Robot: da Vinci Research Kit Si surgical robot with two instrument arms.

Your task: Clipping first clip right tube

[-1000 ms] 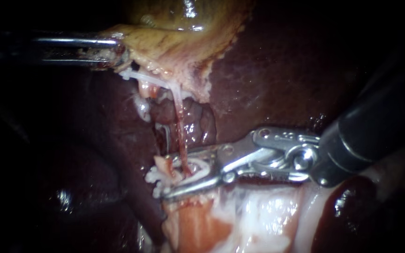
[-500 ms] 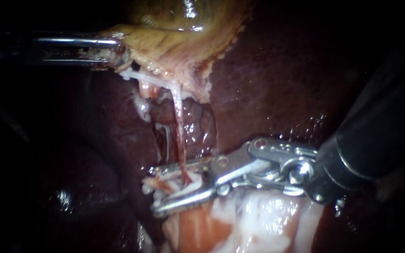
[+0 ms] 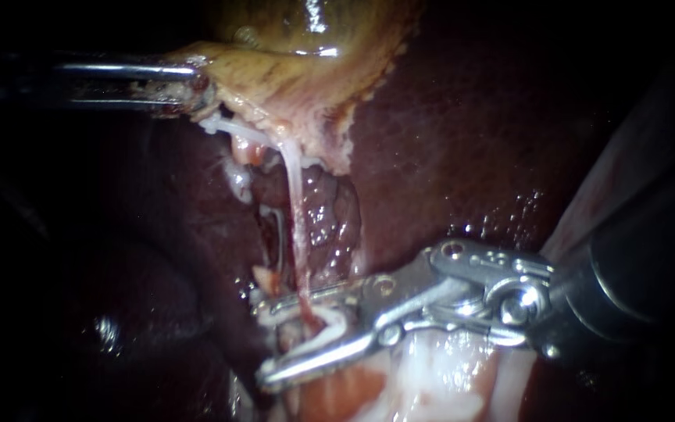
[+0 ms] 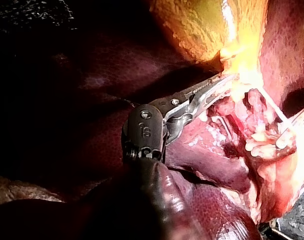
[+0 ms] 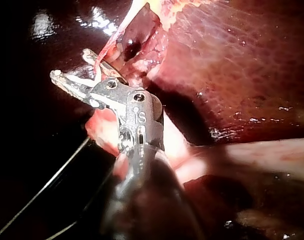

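My left instrument comes in level from the left, its jaws shut on the edge of the yellow-tan gallbladder and holding it up. The same hold shows in the left wrist view, where the left instrument meets the gallbladder. A thin pink-white right tube hangs stretched from the gallbladder down to pale tissue. My right instrument reaches in from the right with its jaws open, one on each side of the tube's lower end. An open white plastic clip lies between them, around the tube. In the right wrist view the right instrument spans the tube.
Dark red liver surrounds the site. A second, paler tube runs just left of the stretched one. Pale white and orange tissue lies below the right instrument's jaws. The right instrument's thick dark shaft fills the right side.
The right instrument slid left along the tissue, then drew back right and down. Its jaws now stand wider apart around the tube. The left instrument and the gallbladder have held still.
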